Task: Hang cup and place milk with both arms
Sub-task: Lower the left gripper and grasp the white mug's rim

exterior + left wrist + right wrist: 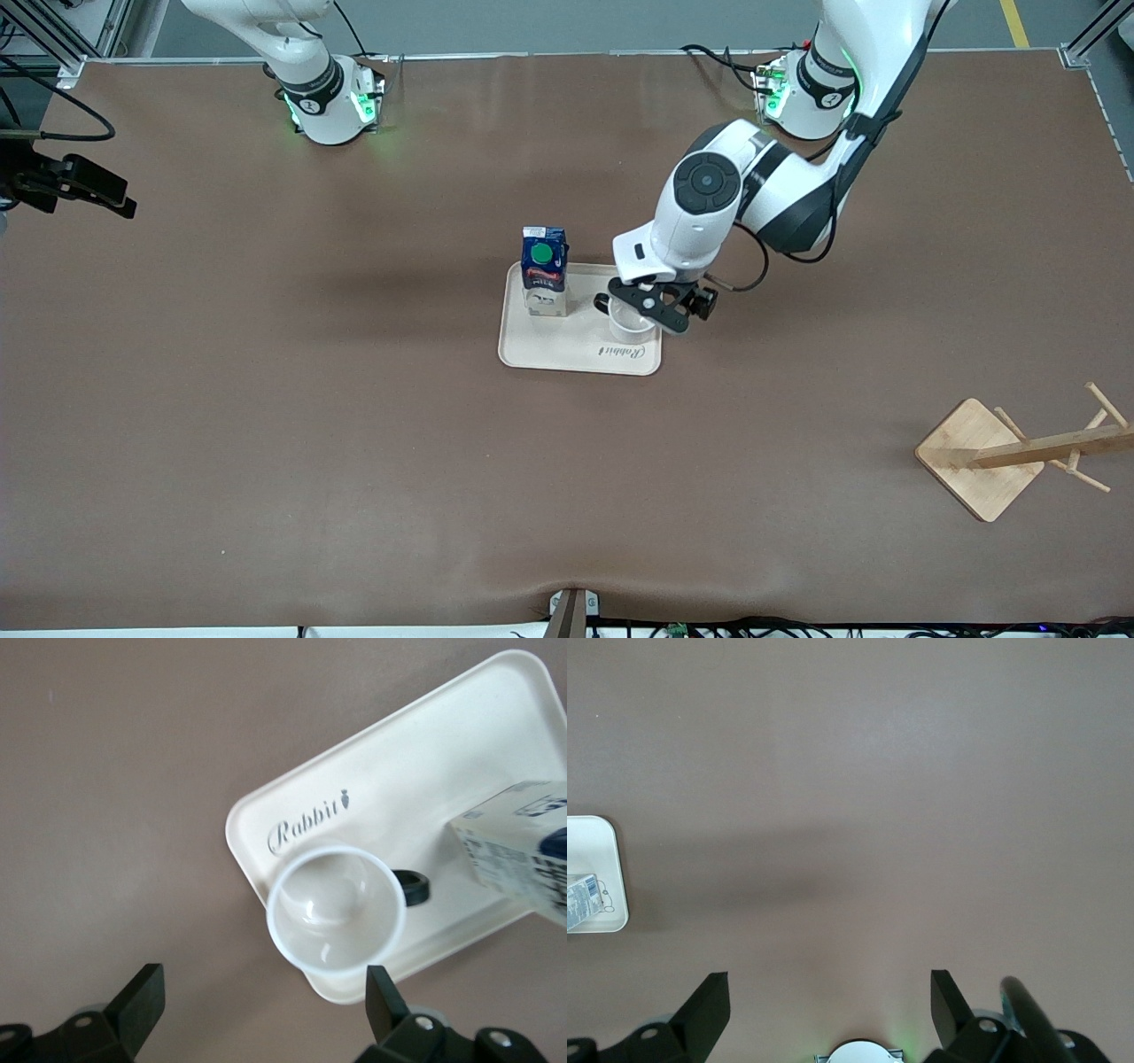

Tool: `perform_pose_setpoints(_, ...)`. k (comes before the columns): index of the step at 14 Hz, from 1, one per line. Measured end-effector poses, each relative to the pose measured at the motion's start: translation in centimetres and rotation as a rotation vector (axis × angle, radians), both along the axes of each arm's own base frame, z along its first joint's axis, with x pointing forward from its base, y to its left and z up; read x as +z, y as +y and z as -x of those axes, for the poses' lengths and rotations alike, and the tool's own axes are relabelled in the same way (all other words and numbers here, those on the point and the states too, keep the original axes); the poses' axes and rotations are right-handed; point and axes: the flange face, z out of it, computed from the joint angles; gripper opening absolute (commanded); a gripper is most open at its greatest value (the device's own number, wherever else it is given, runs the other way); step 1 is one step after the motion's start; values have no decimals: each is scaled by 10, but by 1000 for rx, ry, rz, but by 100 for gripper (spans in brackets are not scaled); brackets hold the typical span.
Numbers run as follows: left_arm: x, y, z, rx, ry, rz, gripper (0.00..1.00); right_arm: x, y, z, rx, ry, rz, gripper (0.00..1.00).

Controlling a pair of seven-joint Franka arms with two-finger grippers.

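Observation:
The white cup (631, 326) stands upright on the cream tray (580, 359), at the tray's side toward the left arm's end. Its black handle (412, 888) shows in the left wrist view, where the cup (337, 921) is seen from above; its smiley face is hidden. The milk (544, 270) stands upright on the same tray, toward the right arm's end; it also shows in the left wrist view (523, 855). My left gripper (651, 306) hangs open just above the cup, holding nothing (263, 1005). My right gripper (830, 1005) is open and empty over bare table, at the left edge of the front view.
A wooden mug rack (1019, 452) with pegs stands near the left arm's end, nearer to the front camera than the tray. My right gripper (62, 182) juts in at the right arm's end. The tray's edge (607, 877) shows in the right wrist view.

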Motion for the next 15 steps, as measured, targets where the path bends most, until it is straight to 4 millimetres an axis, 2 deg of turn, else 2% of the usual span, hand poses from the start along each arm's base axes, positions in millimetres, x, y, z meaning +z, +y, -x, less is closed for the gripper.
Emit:
perform_pose_setpoints(5, -31, -11, -29, -221, -1, 16, 100, 0, 0, 0, 1, -1, 0, 100)
perform_pose_setpoints(10, -78, -34, -21, -407, 12, 26, 100, 1, 1, 0, 2, -2, 0, 100)
perform_pose_setpoints(13, -88, -36, -18, -508, 24, 26, 100, 1, 1, 0, 2, -2, 0, 100)
perform_pose_setpoints(15, -90, -36, -17, -591, 26, 27, 93, 1, 1, 0, 2, -2, 0, 100)
